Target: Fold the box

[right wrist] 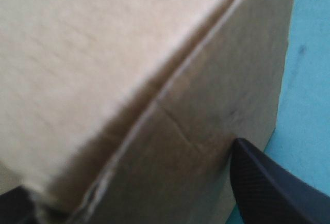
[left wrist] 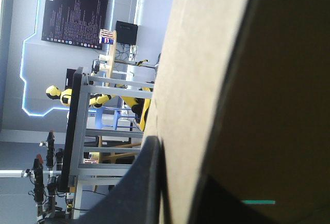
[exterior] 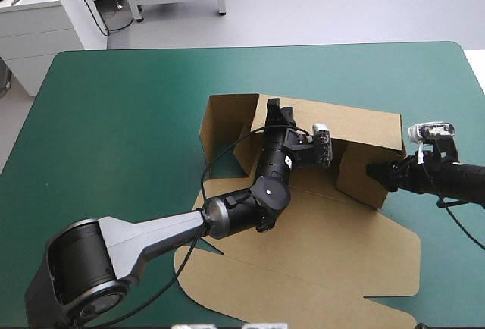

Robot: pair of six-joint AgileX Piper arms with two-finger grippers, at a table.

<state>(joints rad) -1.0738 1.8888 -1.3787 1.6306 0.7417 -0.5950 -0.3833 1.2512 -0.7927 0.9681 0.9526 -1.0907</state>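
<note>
The left gripper (exterior: 275,114) appears clamped on the far wall of the brown box (exterior: 356,126), the board pinched between its 2 black fingers. The right gripper (exterior: 373,170) stands wide, with the box's end-wall corner between its fingers. Nearer in, the lid (exterior: 326,261) lies flat on the teal-green cover (exterior: 114,117). An uneven push from the right could buckle that corner or pull the wall out of the left's pinch.

We see the desk (exterior: 121,117) under its teal-green cover (exterior: 356,71), rounded at both far corners; the cover also shows in our right wrist view.
</note>
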